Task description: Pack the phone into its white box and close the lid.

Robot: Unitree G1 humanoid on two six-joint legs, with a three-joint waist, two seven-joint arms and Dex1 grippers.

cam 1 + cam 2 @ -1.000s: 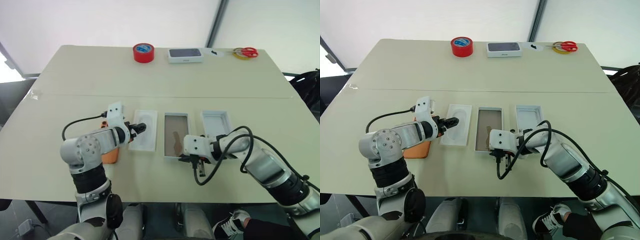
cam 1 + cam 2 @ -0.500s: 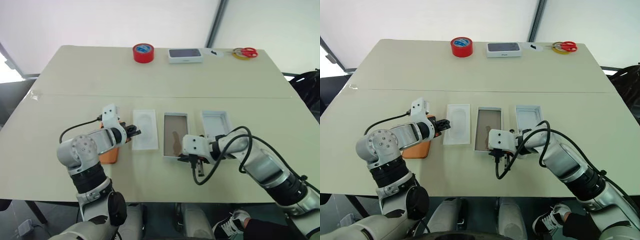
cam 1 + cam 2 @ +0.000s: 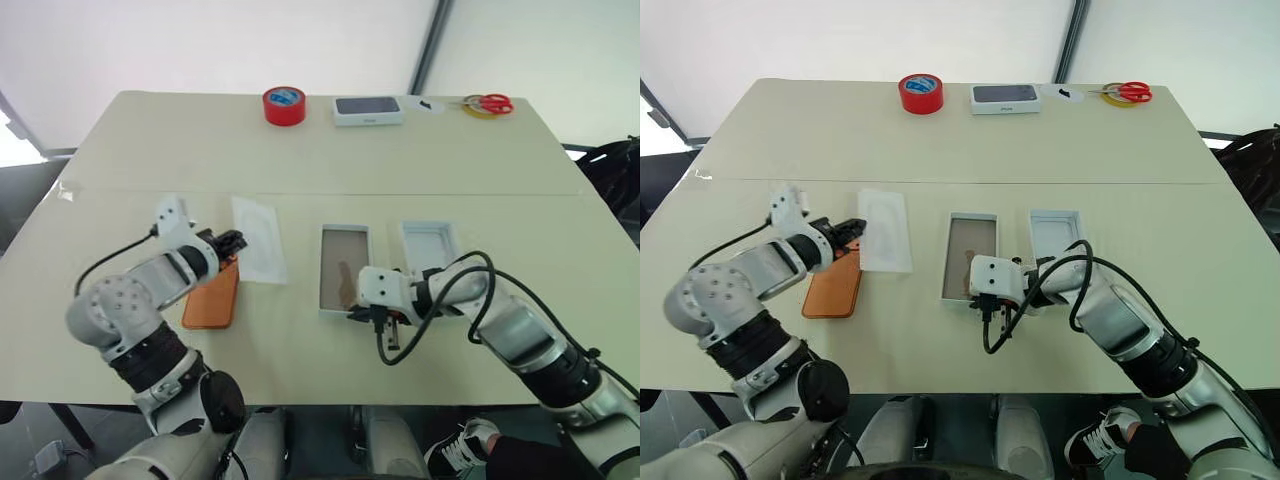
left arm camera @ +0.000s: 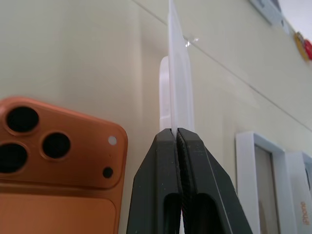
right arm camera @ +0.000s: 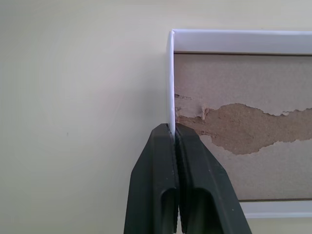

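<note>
Orange phone [image 3: 211, 295] flat, lenses up — white box [image 3: 343, 271] open, lid [image 3: 431, 243] beside.

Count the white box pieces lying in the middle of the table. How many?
3: the flat insert beside the orange phone, pinched by the left gripper; the white box in the middle, its rim pinched by the right gripper; the lid on the right.

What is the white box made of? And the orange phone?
The white box looks like cardboard: thin white rim, and a brownish floor with a torn, papery layer. The phone has a smooth matte orange back, maybe metal or glass, with dark shiny lenses; the look leaves it open.
</note>
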